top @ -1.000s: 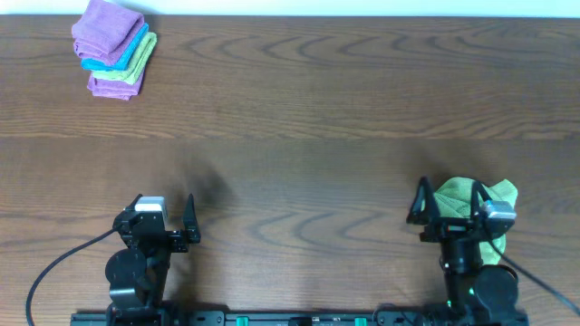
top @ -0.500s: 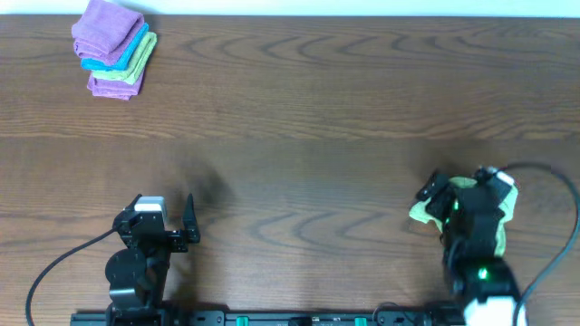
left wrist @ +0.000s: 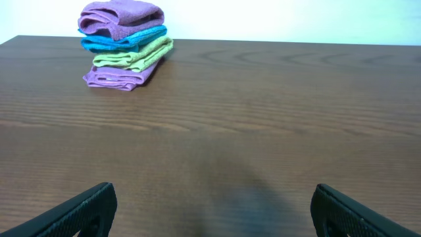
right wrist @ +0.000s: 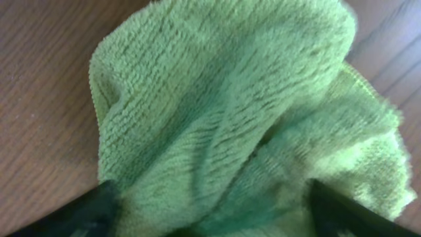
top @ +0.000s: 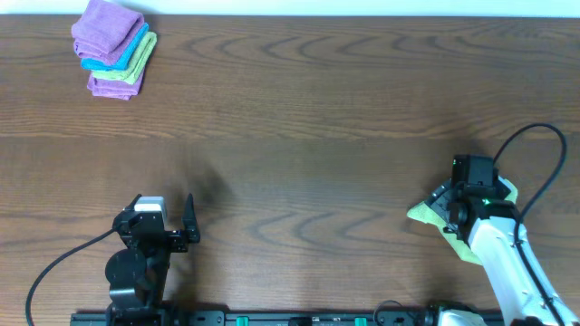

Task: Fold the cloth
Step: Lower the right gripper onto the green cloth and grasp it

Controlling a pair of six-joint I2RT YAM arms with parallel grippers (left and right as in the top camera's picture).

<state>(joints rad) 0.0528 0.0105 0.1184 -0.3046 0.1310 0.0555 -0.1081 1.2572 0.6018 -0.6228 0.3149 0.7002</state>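
Observation:
The cloth (right wrist: 223, 99) is a lime-green terry piece lying crumpled in a heap on the wooden table at the right front (top: 420, 214). My right gripper (right wrist: 214, 210) is down on it, pointing at the table, with its two dark fingers wide apart and pressed into the folds on either side. In the overhead view the right gripper (top: 460, 205) and its wrist hide most of the cloth. My left gripper (top: 165, 203) rests open near the left front edge, with only bare wood between its fingers (left wrist: 85, 207).
A stack of folded purple, blue and green cloths (top: 113, 47) sits at the far left corner, also seen ahead in the left wrist view (left wrist: 125, 43). The right arm's cable (top: 535, 145) loops over the table's right side.
The right arm has swung from being held high above the cloth to pointing down onto it, covering the heap. The left arm has not moved.

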